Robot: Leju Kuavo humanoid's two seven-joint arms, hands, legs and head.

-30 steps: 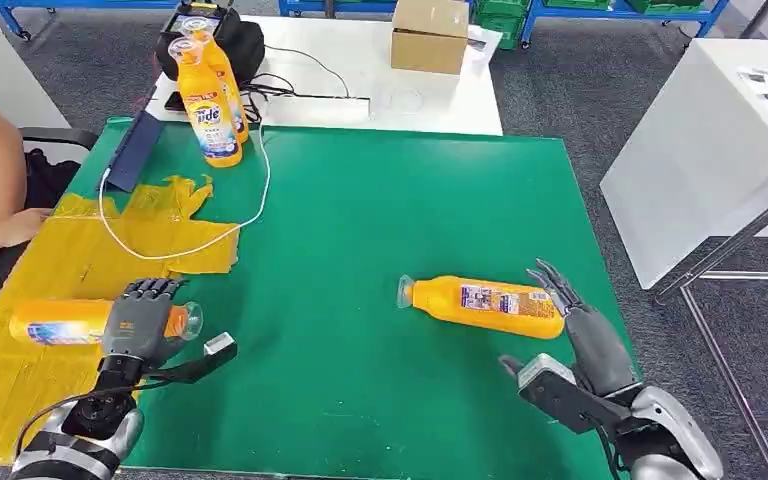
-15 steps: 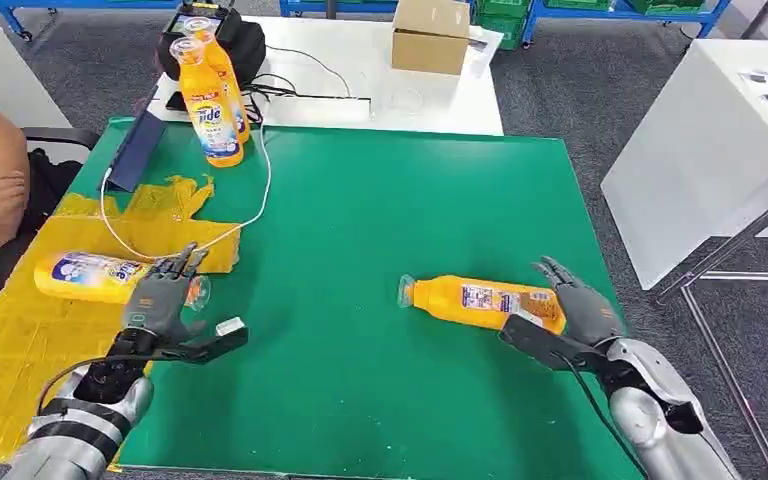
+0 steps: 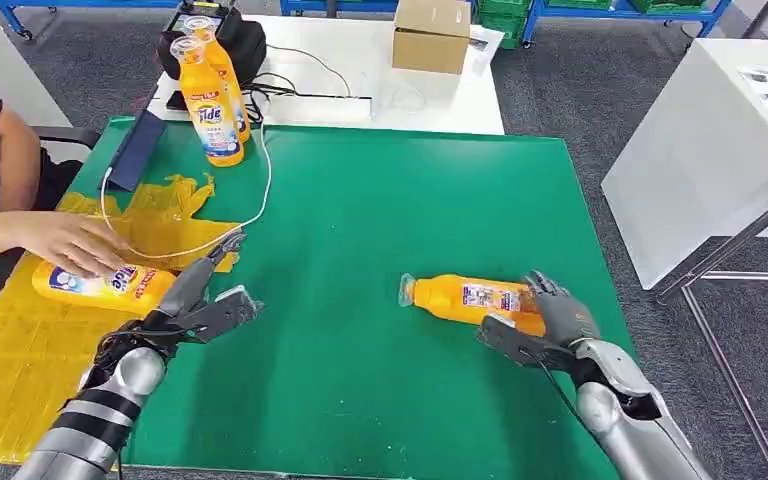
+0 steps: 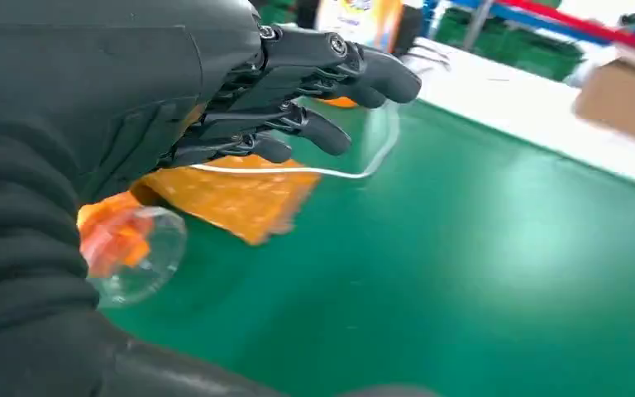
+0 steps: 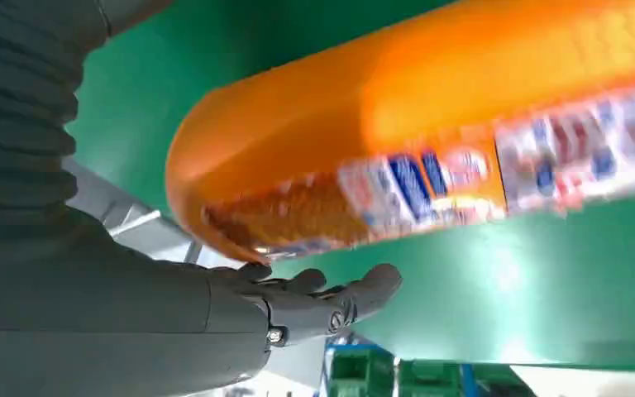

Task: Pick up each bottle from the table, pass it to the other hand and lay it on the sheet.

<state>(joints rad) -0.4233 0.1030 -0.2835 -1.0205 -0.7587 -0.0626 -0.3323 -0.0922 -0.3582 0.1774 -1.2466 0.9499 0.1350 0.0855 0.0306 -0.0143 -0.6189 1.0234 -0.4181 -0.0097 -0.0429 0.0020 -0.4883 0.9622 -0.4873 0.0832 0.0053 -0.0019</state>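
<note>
Fingers (image 3: 550,291) of my right hand (image 3: 558,315) curl round the base of the lying bottle (image 3: 470,298) to lift it off the counter (image 3: 380,200); my left hand (image 3: 192,295) hangs open beside the yellow sheet (image 3: 20,340).

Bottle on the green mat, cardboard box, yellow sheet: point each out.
bottle on the green mat (image 3: 480,299), head view, on its label
cardboard box (image 3: 430,35), head view, front face
yellow sheet (image 3: 20,350), head view, bare middle
</note>
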